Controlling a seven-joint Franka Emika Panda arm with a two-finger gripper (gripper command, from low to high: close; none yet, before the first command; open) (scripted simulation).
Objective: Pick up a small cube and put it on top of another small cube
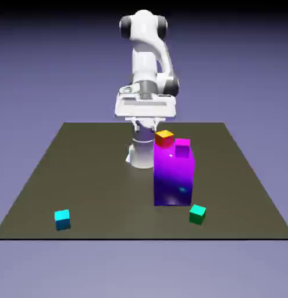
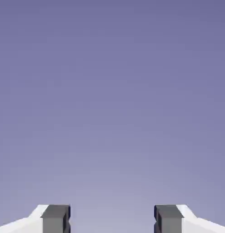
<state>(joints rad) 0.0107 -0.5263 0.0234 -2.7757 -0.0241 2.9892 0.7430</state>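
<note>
The small emerald-green cube (image 1: 197, 214) rests on the dark table near its front edge, just right of the tall purple block's foot. A small cyan cube (image 1: 62, 219) lies far off toward the exterior view's left. My gripper (image 1: 146, 123) hangs high at the back of the table, behind the purple block and far from both cubes. In the hand view the gripper (image 2: 112, 219) is open: its two grey fingertips (image 2: 56, 218) stand wide apart, with only the blue-violet backdrop between them. Neither cube appears in the hand view.
A tall purple block (image 1: 174, 174) stands mid-table, with a small magenta cube (image 1: 182, 148) on top. A red-orange cube with a yellow top (image 1: 164, 138) shows at the block's upper left corner. The table's front edge (image 1: 140, 238) runs close to the green and cyan cubes.
</note>
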